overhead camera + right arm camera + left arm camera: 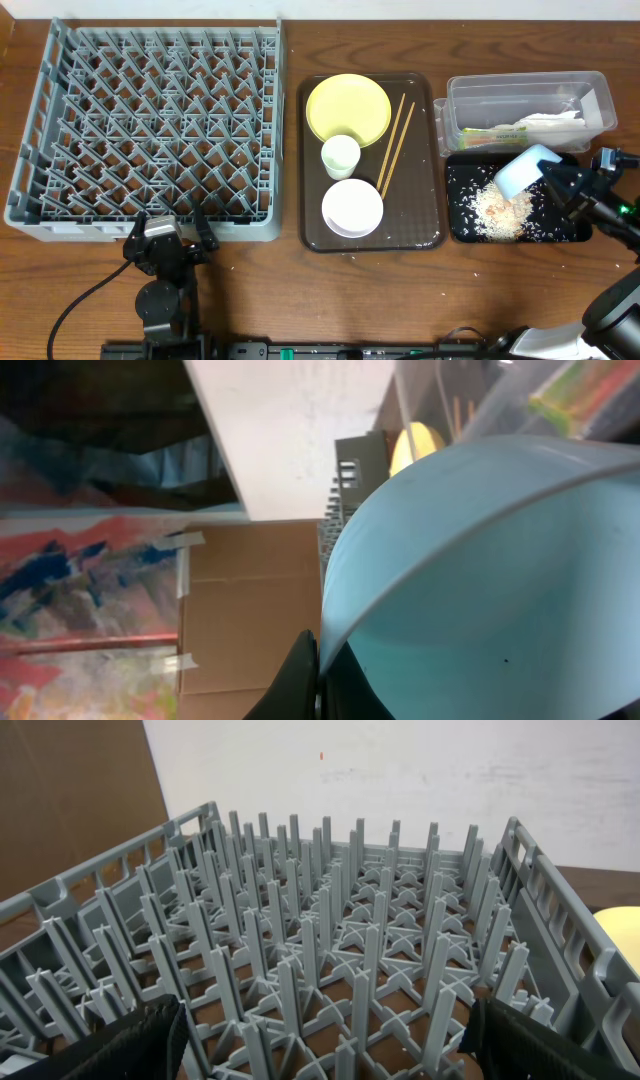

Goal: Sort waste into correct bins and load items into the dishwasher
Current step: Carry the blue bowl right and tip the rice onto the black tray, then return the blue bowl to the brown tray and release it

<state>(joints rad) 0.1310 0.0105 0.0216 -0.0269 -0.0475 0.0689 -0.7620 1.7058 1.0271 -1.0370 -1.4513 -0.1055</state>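
**Blue bowl tipped over the black tray; rack holds no dishes**

Nearest the robot, the left gripper [170, 225] hangs at the near edge of the grey dish rack [150, 120], jaws spread wide and holding nothing. On the other side, the right gripper [552, 180] is pinched tight on the rim of the light blue bowl [525, 170], which is tilted over the black tray [565, 228]. A heap of rice scraps [497, 210] lies in that tray below the bowl.

On the brown serving tray [420, 200] between rack and bins sit the white bowl [352, 207], then the white cup [340, 155], then the yellow plate [348, 105], with the two chopsticks [395, 145] lying alongside to the right.

Farthest back, the clear tub [470, 95] holds the green-and-orange wrapper [495, 132] and the white napkin [555, 120].
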